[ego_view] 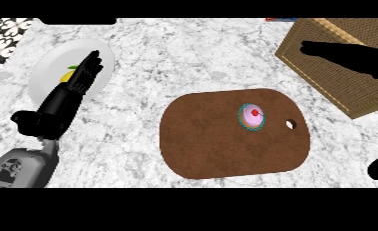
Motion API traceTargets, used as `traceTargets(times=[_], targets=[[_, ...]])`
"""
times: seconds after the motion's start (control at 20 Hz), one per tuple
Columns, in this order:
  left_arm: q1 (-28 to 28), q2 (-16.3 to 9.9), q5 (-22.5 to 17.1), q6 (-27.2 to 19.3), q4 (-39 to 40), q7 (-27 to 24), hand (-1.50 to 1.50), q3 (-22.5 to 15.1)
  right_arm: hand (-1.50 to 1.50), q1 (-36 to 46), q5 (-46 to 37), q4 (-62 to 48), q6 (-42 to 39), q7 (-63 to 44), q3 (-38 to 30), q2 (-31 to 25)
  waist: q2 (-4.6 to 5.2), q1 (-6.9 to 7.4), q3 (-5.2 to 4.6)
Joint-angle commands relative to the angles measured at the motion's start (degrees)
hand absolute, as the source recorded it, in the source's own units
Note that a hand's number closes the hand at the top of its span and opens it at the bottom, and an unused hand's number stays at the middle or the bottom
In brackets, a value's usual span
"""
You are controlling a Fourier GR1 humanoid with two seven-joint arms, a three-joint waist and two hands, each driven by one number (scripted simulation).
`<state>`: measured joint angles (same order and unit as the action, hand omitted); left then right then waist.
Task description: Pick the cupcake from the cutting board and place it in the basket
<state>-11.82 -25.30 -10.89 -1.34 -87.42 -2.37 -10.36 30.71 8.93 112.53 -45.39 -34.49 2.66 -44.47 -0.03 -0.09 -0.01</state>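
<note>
My left hand (80,77) stands at the left, fingers straight and together, over the white plate (44,75). My right hand (347,57) stretches flat above the woven basket (317,70). The pink-frosted cupcake (252,117) sits on the brown rounded cutting board (214,145), on the marbled counter (184,60)

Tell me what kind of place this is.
Most likely a kitchen counter: a grey-white marble top, a brown wooden cutting board with a pink cupcake on it, a white plate holding something yellow, and a wicker basket at the right.
</note>
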Motion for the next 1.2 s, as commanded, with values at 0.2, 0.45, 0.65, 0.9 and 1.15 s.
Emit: traceTargets(times=[0.2,0.45,0.65,0.9,1.15], targets=[[2.7,0.2,0.6,4.3,-1.3,-1.2,0.00,3.0,-1.50,-6.2,-14.4,-3.2,3.1,9.6,0.8,9.3,0.05,0.43,0.02],[1.1,3.7,3.7,2.5,1.8,-1.3,0.00,1.9,-1.50,-12.3,-29.6,-6.2,11.0,21.2,8.0,15.5,0.15,0.30,0.04],[2.4,4.1,4.4,3.3,-4.1,2.5,0.00,2.3,-1.50,-9.7,-35.8,-15.7,13.6,27.8,7.6,16.1,0.09,0.56,0.03],[-1.0,5.1,5.5,4.6,-1.1,4.3,0.00,4.5,-1.50,-10.1,-39.4,-19.9,16.2,35.1,6.5,17.1,0.11,0.33,0.03],[3.2,7.3,7.8,6.2,-2.3,0.5,0.00,5.9,-1.50,-13.1,-41.0,-15.5,14.7,33.7,7.6,21.6,0.01,0.20,0.01]])
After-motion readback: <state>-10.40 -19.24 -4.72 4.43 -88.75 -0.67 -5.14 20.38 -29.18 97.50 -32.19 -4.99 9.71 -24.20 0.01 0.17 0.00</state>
